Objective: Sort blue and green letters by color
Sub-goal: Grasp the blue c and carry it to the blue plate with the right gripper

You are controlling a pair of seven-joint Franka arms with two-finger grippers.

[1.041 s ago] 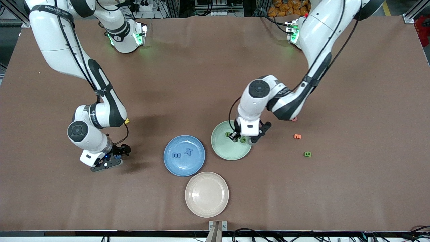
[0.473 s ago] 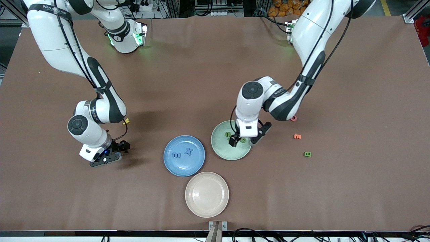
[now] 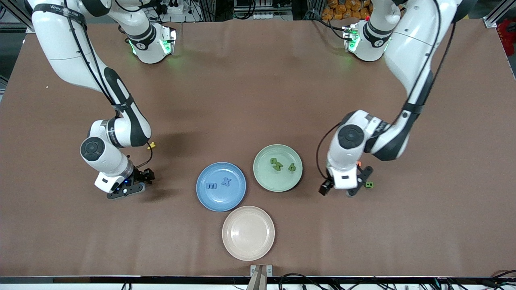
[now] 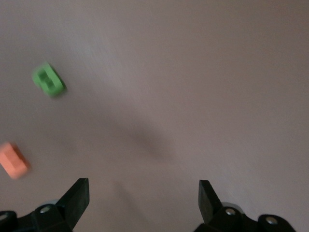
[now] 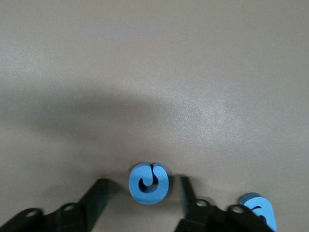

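Brown cloth covers the surface (image 3: 258,88) where two Franka arms sort toy letters by color. At the right arm's end, the right gripper (image 5: 142,193) is low over the cloth with its jaws partly open on either side of a round blue letter (image 5: 148,183), not yet touching it, apparently set for a pickup; a second blue letter (image 5: 260,209) lies just beside one finger. At the left arm's end, the left gripper (image 4: 144,193) hangs with jaws wide and empty above bare cloth, near a loose green letter (image 4: 48,79) and an orange letter (image 4: 13,160), which suggests the green one is its next target. Three plates sit together mid-surface. A blue plate (image 3: 203,198) holds two blue letters (image 3: 219,183); beside it, toward the left arm's end, a green plate (image 3: 264,182) holds what look like two or three green letters (image 3: 282,164), too small to count surely. Nearest the front camera, a cream plate (image 3: 248,233) holds nothing. A small yellow letter (image 3: 151,146) lies by the right arm, outside the sort.
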